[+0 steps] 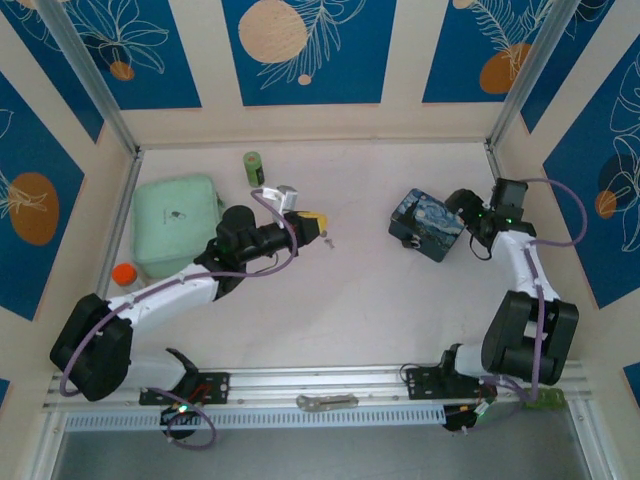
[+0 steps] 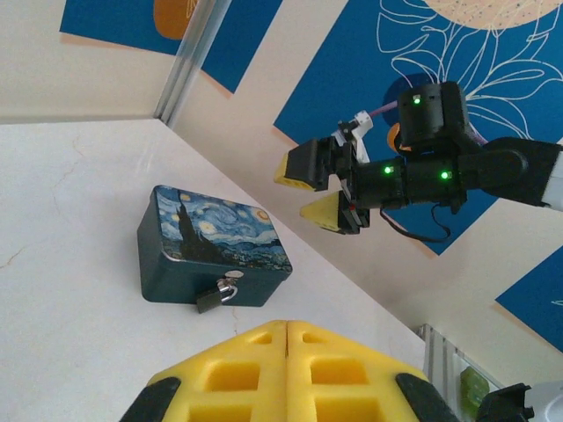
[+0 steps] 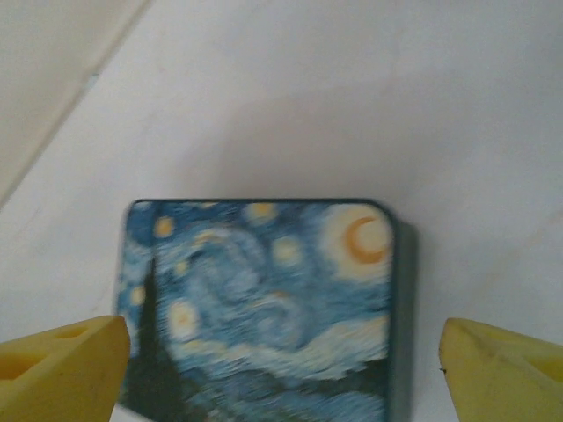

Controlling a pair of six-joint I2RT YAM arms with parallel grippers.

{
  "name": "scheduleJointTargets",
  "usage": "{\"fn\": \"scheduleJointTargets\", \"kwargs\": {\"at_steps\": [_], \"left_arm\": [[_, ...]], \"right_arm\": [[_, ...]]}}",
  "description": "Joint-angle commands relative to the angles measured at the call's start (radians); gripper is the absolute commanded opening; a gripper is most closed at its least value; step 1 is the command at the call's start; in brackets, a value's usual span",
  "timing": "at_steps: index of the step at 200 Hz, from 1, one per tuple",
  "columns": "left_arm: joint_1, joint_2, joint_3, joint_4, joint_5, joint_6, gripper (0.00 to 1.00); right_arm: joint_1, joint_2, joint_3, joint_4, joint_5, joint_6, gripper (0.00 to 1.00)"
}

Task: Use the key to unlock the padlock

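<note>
Two yellow foam fingers of the right gripper (image 2: 310,189) stand spread wide, holding nothing, raised above the far side of the blue rectangular tin painted with a starry night (image 2: 211,242). In the right wrist view their tips flank the tin's lid without touching it. The tiny dark grey and brass padlock (image 2: 220,294) hangs by its thin shackle from the tin's front wall, on the side facing the left gripper (image 2: 288,352), and is well apart from both sets of jaws. The left gripper's yellow pads are pressed together, with nothing visible between them. A tiny grey piece that looks like the thin metal key (image 1: 328,239) lies on the table just off those tips; it is too small to tell more.

The white, faintly veined table (image 1: 380,310) is walled by cream panels with blue fields, white line-drawn leaves and orange discs, and has aluminium posts at the corners. Pale tabletop separates the left gripper from the padlock.

At the left lie a mint-green soft case (image 1: 175,225), a small green cylinder (image 1: 254,167) and an orange-capped bottle (image 1: 123,273). A long flat silvery metal piece (image 1: 325,402) rests on the near rail.
</note>
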Motion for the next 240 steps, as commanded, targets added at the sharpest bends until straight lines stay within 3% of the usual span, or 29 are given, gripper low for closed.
{"fn": "scheduleJointTargets", "kwargs": {"at_steps": [1,19,48,65,96,176,208,240], "left_arm": [[0.014,-0.008,-0.012,0.013,0.006,0.028,0.0],[0.017,-0.007,-0.015,0.015,-0.006,0.019,0.0],[0.023,-0.02,-0.038,0.04,-0.021,-0.002,0.0],[0.024,-0.037,-0.056,0.043,-0.034,-0.006,0.0],[0.026,-0.064,-0.082,0.049,-0.054,-0.007,0.0],[0.026,-0.091,-0.122,0.072,-0.065,-0.027,0.0],[0.026,-0.086,-0.118,0.067,-0.066,-0.026,0.0],[0.026,-0.065,-0.107,0.073,-0.067,-0.031,0.0]], "right_arm": [[-0.012,0.101,0.042,-0.016,-0.09,-0.087,0.95],[0.005,0.182,0.089,-0.023,-0.143,-0.112,0.97],[0.053,0.286,0.165,-0.055,-0.124,-0.166,0.97],[0.094,0.326,0.208,-0.082,-0.113,-0.222,0.92],[0.208,0.401,0.283,-0.124,-0.105,-0.332,0.85],[0.539,0.634,0.562,-0.273,-0.037,-0.53,0.8],[0.572,0.6,0.624,-0.274,-0.037,-0.497,0.83],[0.575,0.458,0.604,-0.251,-0.026,-0.475,0.88]]}}
